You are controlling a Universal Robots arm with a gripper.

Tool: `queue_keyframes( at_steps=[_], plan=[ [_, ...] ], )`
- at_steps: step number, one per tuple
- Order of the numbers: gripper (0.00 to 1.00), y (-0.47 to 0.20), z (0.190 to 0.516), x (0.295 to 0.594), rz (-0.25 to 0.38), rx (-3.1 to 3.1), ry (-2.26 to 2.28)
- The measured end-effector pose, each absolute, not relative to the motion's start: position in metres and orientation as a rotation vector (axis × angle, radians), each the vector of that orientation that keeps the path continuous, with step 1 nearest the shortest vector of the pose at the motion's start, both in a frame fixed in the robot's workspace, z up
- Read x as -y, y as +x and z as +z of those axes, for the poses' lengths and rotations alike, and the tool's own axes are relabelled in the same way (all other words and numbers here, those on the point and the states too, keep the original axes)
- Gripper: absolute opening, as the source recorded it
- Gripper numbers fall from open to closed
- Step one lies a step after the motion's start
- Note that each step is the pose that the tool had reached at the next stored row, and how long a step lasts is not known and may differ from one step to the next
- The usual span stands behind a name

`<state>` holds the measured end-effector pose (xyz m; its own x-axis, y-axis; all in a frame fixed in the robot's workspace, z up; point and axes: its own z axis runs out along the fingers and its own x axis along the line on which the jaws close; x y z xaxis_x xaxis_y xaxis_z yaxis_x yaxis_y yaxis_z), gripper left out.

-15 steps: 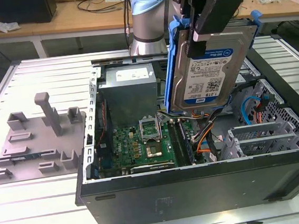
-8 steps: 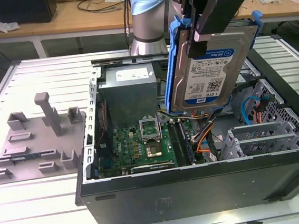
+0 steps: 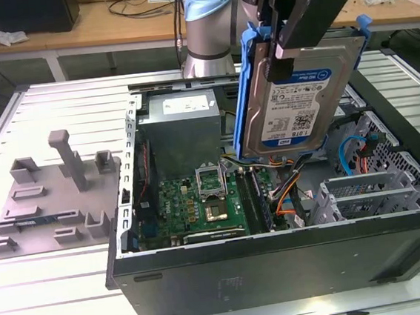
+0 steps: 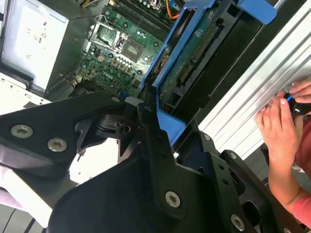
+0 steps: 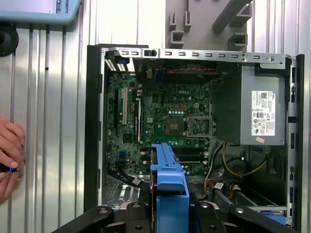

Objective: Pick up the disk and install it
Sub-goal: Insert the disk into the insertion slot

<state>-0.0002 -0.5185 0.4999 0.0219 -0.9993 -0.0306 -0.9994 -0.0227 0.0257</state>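
Silver disk (image 3: 297, 97), position: held in the air above the open computer case (image 3: 280, 270), over the area between the motherboard (image 3: 199, 203) and the drive cage (image 3: 380, 189), in contact with the gripper (image 3: 283, 53) alone.
Disk, orientation: on edge, long axis near vertical with a slight lean. The labelled face is turned toward the exterior camera, and the blue carrier bracket runs along both long sides.
Disk, first wrist view: seen end-on (image 5: 170, 182), with the long axis pointing into the case interior.
Gripper, state: black fingers clamped on the disk's upper end, one finger lying across the labelled face.
Power supply (image 3: 181, 127): inside the case, just beside the motherboard, on the side nearest the arm's base.
Grey fixture plate (image 3: 50, 195): on the slatted metal table (image 3: 61, 313), at the exterior view's left, apart from the case.
Person's hand (image 5: 9, 150): resting on the table beside the case, fingers around a small dark object.
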Motion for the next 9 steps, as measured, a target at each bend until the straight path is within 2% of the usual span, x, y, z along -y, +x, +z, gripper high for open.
queue_keyframes(
  at_steps=[9],
  plan=[
    [0.37, 0.008, 0.5, 0.537, 0.061, -2.193, -2.243]
  ],
)
